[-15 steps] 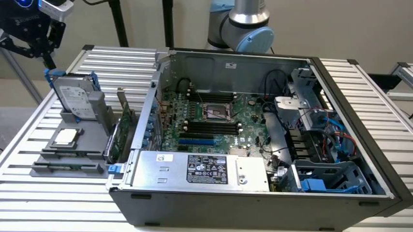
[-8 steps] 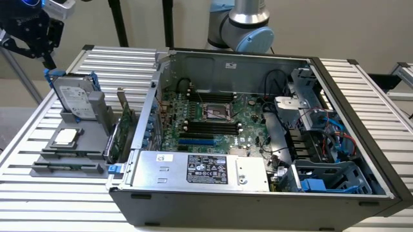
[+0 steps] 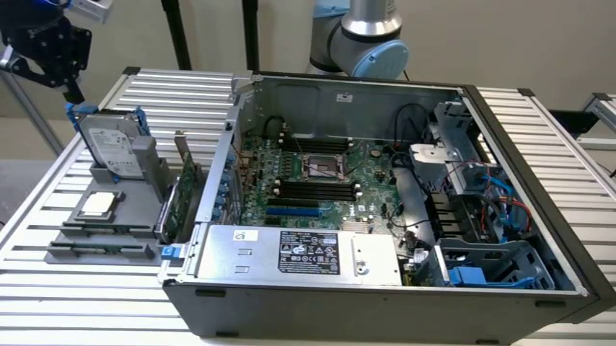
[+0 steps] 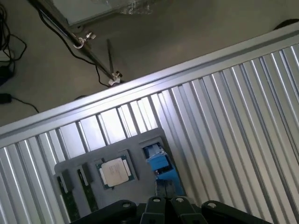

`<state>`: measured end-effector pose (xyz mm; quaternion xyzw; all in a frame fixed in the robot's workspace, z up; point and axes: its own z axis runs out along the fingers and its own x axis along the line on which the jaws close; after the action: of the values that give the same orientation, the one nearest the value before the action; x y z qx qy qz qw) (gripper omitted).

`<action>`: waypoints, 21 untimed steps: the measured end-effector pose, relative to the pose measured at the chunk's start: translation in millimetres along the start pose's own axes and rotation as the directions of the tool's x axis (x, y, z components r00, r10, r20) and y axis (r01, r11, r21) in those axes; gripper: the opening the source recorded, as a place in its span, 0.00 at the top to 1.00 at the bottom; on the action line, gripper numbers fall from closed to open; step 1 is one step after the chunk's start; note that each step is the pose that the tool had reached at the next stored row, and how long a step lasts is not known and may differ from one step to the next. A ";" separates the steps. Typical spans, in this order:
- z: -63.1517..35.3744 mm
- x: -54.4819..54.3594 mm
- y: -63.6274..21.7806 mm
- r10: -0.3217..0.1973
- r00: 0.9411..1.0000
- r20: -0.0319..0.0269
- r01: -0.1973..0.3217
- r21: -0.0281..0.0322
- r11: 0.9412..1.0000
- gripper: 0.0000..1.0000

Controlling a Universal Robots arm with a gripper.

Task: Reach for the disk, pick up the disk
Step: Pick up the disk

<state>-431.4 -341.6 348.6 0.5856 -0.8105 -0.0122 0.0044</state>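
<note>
The ribbed aluminium table [image 3: 77, 310] carries everything, and most of it is taken up by an open computer case [image 3: 385, 306] lying on its side with the motherboard exposed. The grey arm [image 3: 371, 32] rises behind the case. Inside the case, at its near edge, sits the silver power supply [image 3: 298, 252] with a black-and-white label, which is not the target. Towards the exterior view's left, beside the case, a grey parts fixture [image 3: 68, 234] keeps loose components in slots so each can be approached from above. The disk [image 3: 108, 144] stands on edge in the fixture's tall holder, label face outward and blue rails along its sides, so its upper edge is free for a grasp from above. An expansion card [image 3: 172, 205] stands upright between the disk's holder and the case wall, close enough to crowd that side. A small square processor chip [image 3: 99, 204] lies flat just in front of the disk. The black gripper [image 3: 71, 90] hangs over the disk's upper far corner with its fingers pressed together and nothing visible between them. In the wrist view the gripper [image 4: 165, 189] overlaps the blue top of the disk [image 4: 162, 164], with the chip [image 4: 114, 171] alongside. Whether the tips touch the rail cannot be told.
</note>
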 end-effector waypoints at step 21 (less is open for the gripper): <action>3.3 -3.6 -0.5 -0.224 0.975 -0.003 0.224 0.010 0.974 0.89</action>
<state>-429.9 -338.4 345.3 0.6733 -0.7393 -0.0077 0.0007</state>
